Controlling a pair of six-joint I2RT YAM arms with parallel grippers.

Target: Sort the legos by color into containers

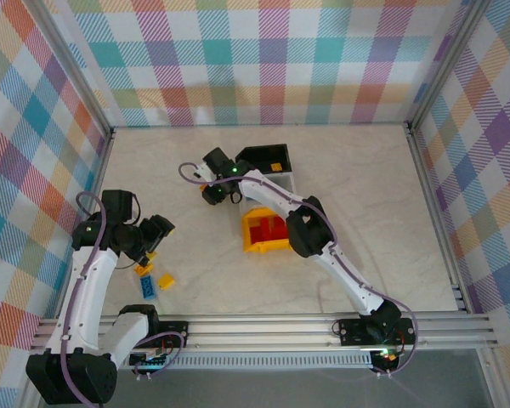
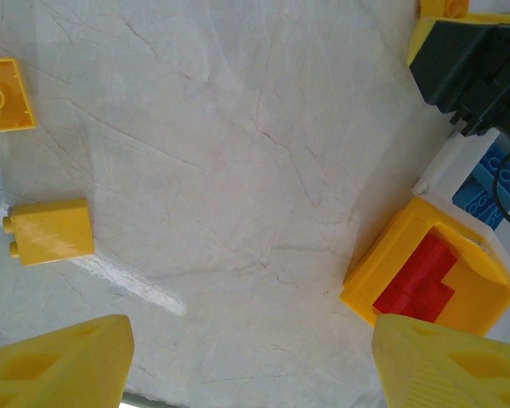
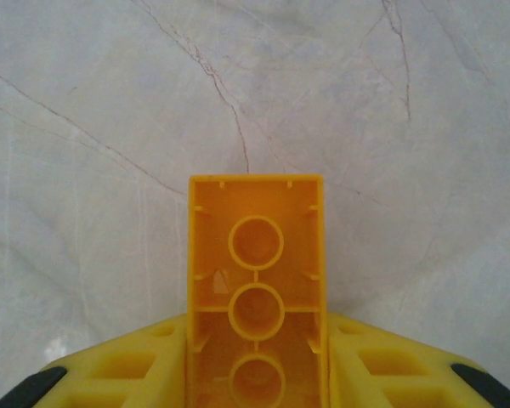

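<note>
your right pincer (image 3: 255, 365) grasps a yellow brick (image 3: 255, 272) just left of the bins (image 1: 282, 180); the left pincer (image 2: 251, 374) hangs released. next, i think, carry it to the black bin (image 1: 257, 155), where one yellow piece (image 1: 276, 167) lies.

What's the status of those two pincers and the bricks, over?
Right pincer shut on yellow brick. Left pincer open, empty. Loose yellow bricks on table nearby.

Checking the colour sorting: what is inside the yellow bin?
Red bricks lie in the yellow bin. Its near corner is covered by one of the left fingers, so anything there is unseen.
</note>
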